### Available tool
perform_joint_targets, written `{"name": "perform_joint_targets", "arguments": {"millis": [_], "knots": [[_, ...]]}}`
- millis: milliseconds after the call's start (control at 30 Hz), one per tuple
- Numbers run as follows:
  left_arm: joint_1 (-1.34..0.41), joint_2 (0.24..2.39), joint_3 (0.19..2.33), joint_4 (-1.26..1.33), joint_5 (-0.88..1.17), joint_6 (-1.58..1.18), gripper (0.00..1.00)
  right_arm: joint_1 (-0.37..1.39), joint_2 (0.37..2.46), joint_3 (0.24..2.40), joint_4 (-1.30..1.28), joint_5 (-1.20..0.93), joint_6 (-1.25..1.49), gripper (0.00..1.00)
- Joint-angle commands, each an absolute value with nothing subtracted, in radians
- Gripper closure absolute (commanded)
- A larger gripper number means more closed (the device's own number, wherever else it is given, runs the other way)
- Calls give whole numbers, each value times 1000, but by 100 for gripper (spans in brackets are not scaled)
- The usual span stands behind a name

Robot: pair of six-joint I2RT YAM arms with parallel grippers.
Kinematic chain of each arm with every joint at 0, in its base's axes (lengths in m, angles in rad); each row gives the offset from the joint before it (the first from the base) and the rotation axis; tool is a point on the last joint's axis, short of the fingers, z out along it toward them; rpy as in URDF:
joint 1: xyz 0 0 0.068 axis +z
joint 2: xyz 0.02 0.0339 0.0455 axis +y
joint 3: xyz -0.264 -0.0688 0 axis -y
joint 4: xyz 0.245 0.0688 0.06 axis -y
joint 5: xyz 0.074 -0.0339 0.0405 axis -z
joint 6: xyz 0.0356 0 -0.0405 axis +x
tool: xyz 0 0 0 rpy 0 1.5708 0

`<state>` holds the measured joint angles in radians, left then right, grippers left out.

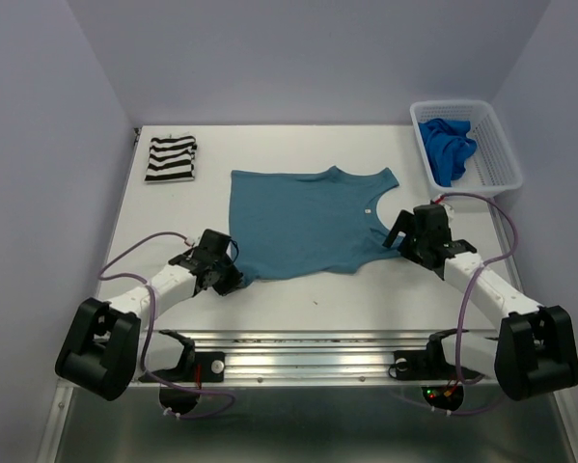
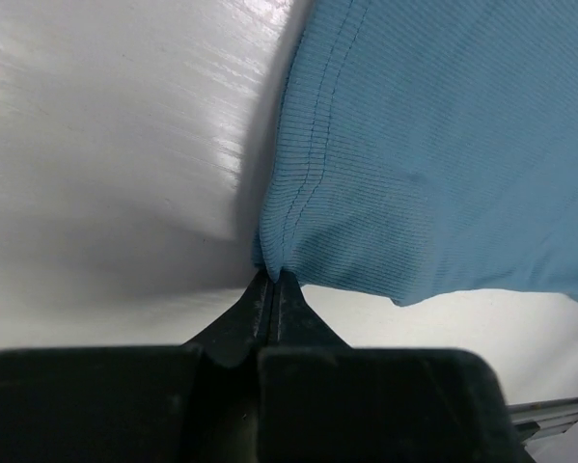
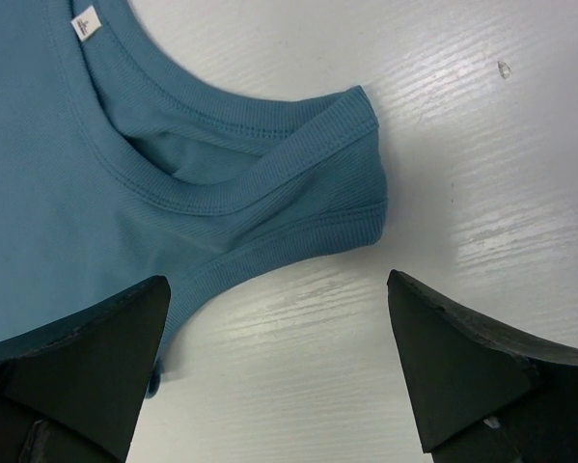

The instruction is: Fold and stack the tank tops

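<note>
A teal tank top [image 1: 303,220] lies spread flat in the middle of the table, neckline toward the right. My left gripper [image 1: 233,278] is shut on its near left hem corner [image 2: 274,258], the fabric pinched between the fingertips. My right gripper [image 1: 400,234] hovers open just beside the near shoulder strap [image 3: 351,198], with bare table between its fingers [image 3: 105,338]. A black-and-white striped tank top [image 1: 170,158] sits folded at the far left. A royal blue tank top [image 1: 447,147] lies crumpled in the basket.
A white lattice basket [image 1: 496,145] stands at the far right corner. The metal rail [image 1: 298,352] runs along the near table edge between the arm bases. Walls close in the left, back and right.
</note>
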<state>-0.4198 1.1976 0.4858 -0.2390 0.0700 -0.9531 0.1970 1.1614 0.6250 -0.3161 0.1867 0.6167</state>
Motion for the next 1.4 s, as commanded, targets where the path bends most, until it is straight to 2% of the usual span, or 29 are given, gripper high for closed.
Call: {"name": "perform_joint_targets", "arguments": {"millis": [0,233,467,667,767,833,900,967,1033,1167,1367], "knots": [[-425,1164,502,-308,29,-939,100,195,1183,644,-339,195,607,0],[-423,1106,483,-307,97,-905,100,175,1196,629,-347,228,604,1],[-425,1088,489,-318,130,-876,100,166,1284,640,-308,258,589,14],[-425,1074,520,-316,135,-864,100,153,1408,670,-232,267,604,21],[-423,1086,560,-328,120,-847,100,144,1481,706,-221,242,609,30],[-425,1098,583,-363,107,-835,100,144,1499,719,-219,210,611,51],[-425,1095,600,-382,100,-830,100,135,1493,709,-219,201,612,65],[-425,1078,598,-394,89,-822,100,135,1477,684,-221,207,611,71],[-425,1065,601,-420,75,-813,100,135,1445,661,-227,199,604,81],[-425,1051,609,-477,83,-793,100,135,1373,653,-320,178,594,87],[-425,980,609,-554,77,-802,100,135,1168,617,-483,241,595,87]]}}
